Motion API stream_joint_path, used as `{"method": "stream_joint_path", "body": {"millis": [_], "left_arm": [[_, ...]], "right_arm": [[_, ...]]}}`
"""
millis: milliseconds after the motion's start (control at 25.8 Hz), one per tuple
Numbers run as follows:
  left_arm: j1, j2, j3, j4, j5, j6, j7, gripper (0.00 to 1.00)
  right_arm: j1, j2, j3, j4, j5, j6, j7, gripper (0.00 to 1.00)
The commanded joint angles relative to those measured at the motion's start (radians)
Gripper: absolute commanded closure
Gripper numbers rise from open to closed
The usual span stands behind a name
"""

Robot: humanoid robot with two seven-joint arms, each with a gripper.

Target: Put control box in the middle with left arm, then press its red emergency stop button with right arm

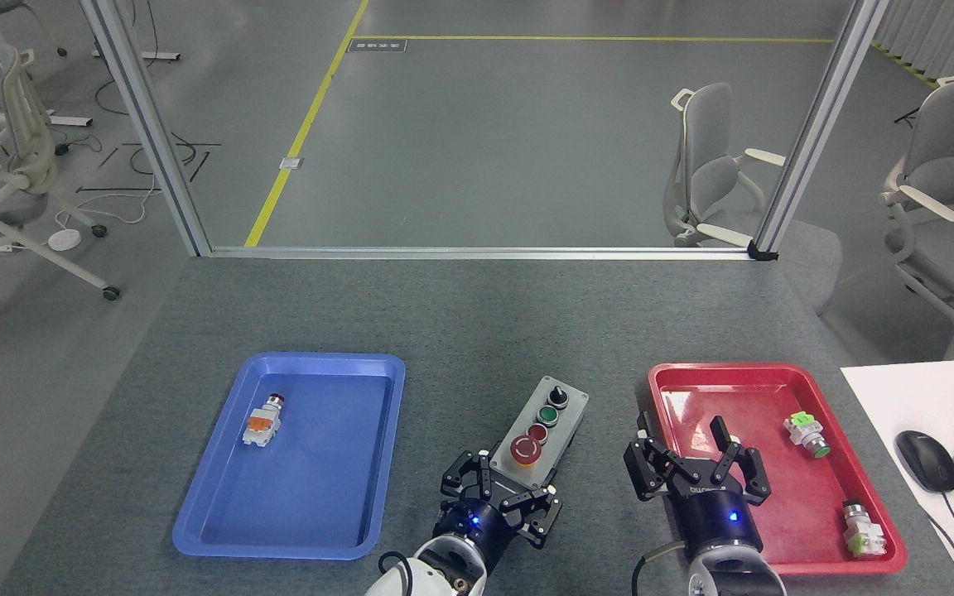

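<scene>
Left hand point(503, 495) grips control box point(542, 430).

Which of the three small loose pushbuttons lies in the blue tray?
The orange-white pushbutton with the red tip; the two green ones lie in the red tray.

A dark grey speckled bench point(477, 331) carries a blue tray point(220, 530), a red tray point(775, 374) and the control box point(545, 432). The box lies between the trays, nearer the red one, tilted, around the middle of the bench.
</scene>
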Motion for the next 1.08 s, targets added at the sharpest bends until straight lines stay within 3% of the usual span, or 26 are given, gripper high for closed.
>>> {"method": "stream_joint_path", "body": {"millis": [0,77,193,348,619,1045], "left_arm": [[-0.004,0.000,-0.027,0.003,0.000,0.000,-0.006,1.00],[-0.004,0.000,-0.032,0.002,0.000,0.001,-0.009,0.99],[-0.004,0.000,-0.033,0.003,0.000,0.001,-0.014,0.83],[-0.004,0.000,-0.035,0.003,0.000,0.001,-0.027,0.76],[-0.004,0.000,-0.033,0.000,0.000,0.003,-0.038,0.41],[-0.004,0.001,-0.035,-0.003,0.000,0.004,-0.041,0.27]], "right_arm": [[0.000,0.004,0.002,0.009,0.031,0.000,-0.006,0.03],[0.002,0.005,0.005,0.009,0.033,-0.002,-0.006,0.04],[0.002,0.005,0.015,0.009,0.033,-0.015,-0.004,0.07],[0.003,0.002,0.017,0.009,0.028,-0.034,0.000,0.10],[0.003,0.002,0.018,0.009,0.033,-0.037,0.000,0.18],[0.003,0.007,0.026,0.019,0.033,-0.029,0.000,0.18]]}}
